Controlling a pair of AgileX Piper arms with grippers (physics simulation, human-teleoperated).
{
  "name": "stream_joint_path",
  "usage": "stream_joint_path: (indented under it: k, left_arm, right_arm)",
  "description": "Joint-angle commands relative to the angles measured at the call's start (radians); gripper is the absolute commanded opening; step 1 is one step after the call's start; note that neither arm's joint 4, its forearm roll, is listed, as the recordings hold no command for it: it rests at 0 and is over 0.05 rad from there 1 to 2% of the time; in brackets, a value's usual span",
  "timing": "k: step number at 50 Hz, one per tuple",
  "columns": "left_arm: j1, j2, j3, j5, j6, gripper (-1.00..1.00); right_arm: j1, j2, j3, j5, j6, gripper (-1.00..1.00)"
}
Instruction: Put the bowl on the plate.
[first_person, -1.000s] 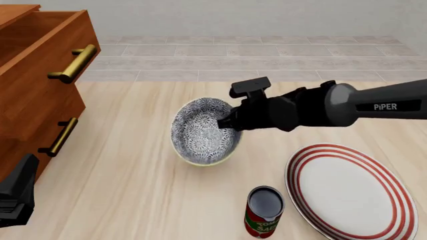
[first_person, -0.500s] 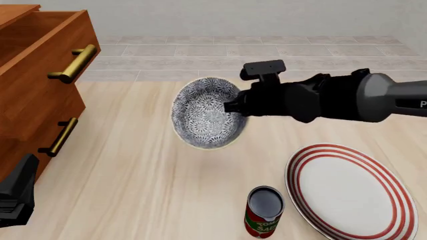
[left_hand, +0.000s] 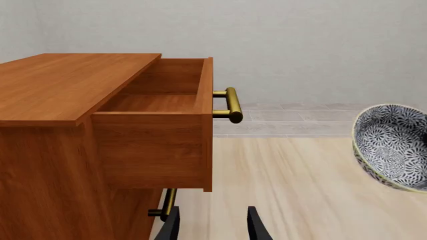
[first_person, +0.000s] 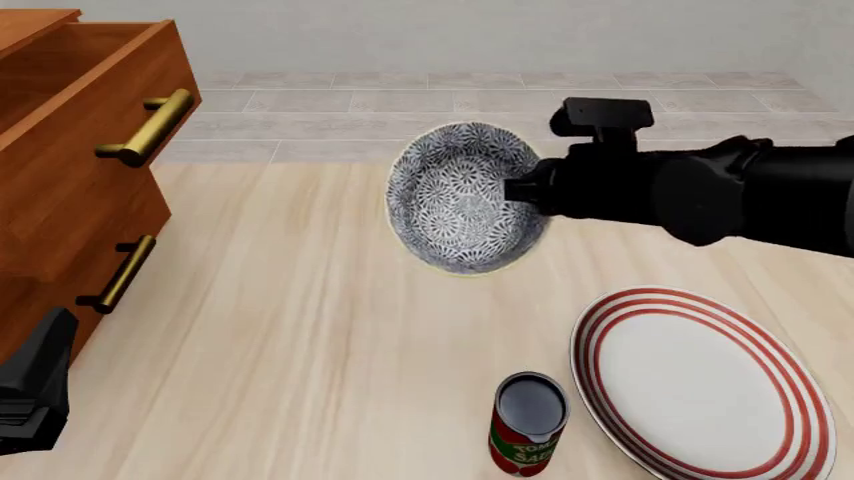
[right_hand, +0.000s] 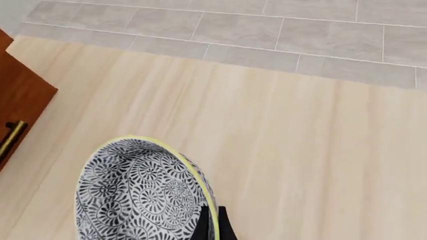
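The right gripper (first_person: 514, 192), its fingers pinched on the rim of the bowl (first_person: 463, 197), has lifted the bowl off the worktop (first_person: 294, 330) and carried it rightward and nearer to the camera over the past second. The bowl now hangs tilted in the air, closer to the plate (first_person: 701, 385) than before.

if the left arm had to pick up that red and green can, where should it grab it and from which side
Probably around the can's cylindrical side wall, coming in from the robot's left, where the table is bare. It stands upright with the plate close on its right, so that side looks cramped. The left gripper is open.
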Motion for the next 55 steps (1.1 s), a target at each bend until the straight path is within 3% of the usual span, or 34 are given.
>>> stream_joint_path:
  k: [1, 22, 34, 55]
  left_arm:
    - [0.0, 0.0, 0.0, 0.0, 0.0, 1.0]
    - [0.0, 0.0, 0.0, 0.0, 0.0, 1.0]
    - [0.0, 0.0, 0.0, 0.0, 0.0, 1.0]
    - [0.0, 0.0, 0.0, 0.0, 0.0, 1.0]
  right_arm:
    - [-0.065, -0.121, 0.08, 0.012, 0.016, -1.0]
    - [-0.17, -0.349, 0.232, 0.08, 0.024, -1.0]
    - [-0.278, -0.565, 0.38, 0.148, 0.05, -1.0]
    - [-0.357, -0.758, 0.466, 0.263, 0.063, -1.0]
